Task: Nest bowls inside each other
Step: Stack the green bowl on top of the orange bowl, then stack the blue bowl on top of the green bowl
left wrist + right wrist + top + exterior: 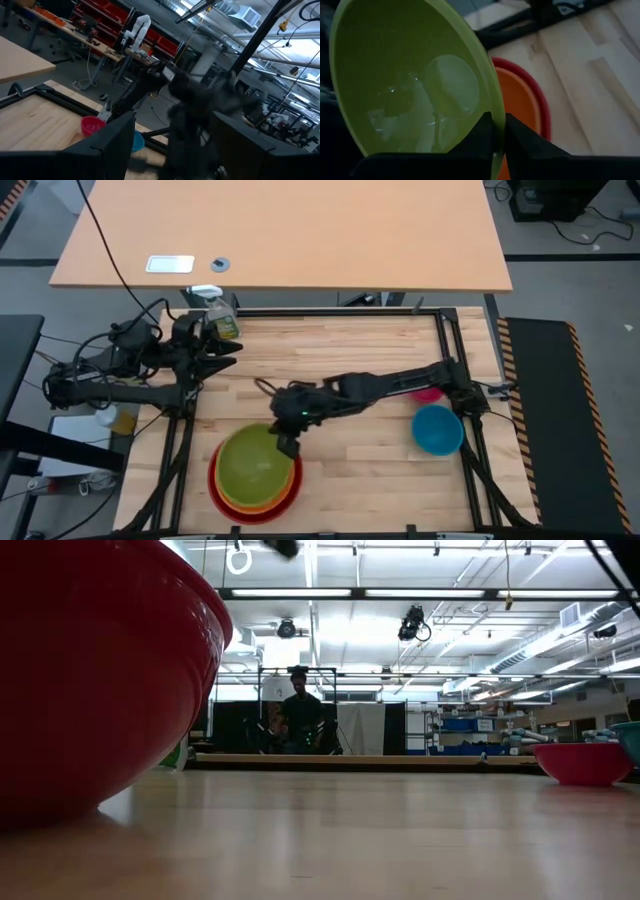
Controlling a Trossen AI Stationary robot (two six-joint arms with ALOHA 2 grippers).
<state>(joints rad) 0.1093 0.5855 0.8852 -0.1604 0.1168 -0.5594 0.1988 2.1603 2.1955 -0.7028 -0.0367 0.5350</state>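
Observation:
A green bowl point(252, 462) sits over an orange bowl point(517, 102), which is nested in the red bowl point(228, 502) near the table's front edge. My right gripper point(285, 443) is shut on the green bowl's rim. The blue bowl point(437, 429) and the pink bowl point(428, 393) stand on the table at the right, beside the right arm's base. My left gripper point(224, 352) hovers open at the far left, touching nothing. My right gripper pinches the green bowl's rim point(494, 125) on its far right side, one finger point(476, 135) inside the bowl and one point(520, 142) outside. The fingers slant down from the table's right. The bowl tilts above the orange bowl; whether it rests in it I cannot tell.
A yellow-green spray bottle point(222, 321) stands at the far left corner, close to my left gripper. A black frame point(440, 330) borders the wooden table. Bare wood lies between the stack and the blue bowl. A person point(300, 720) sits far behind the table.

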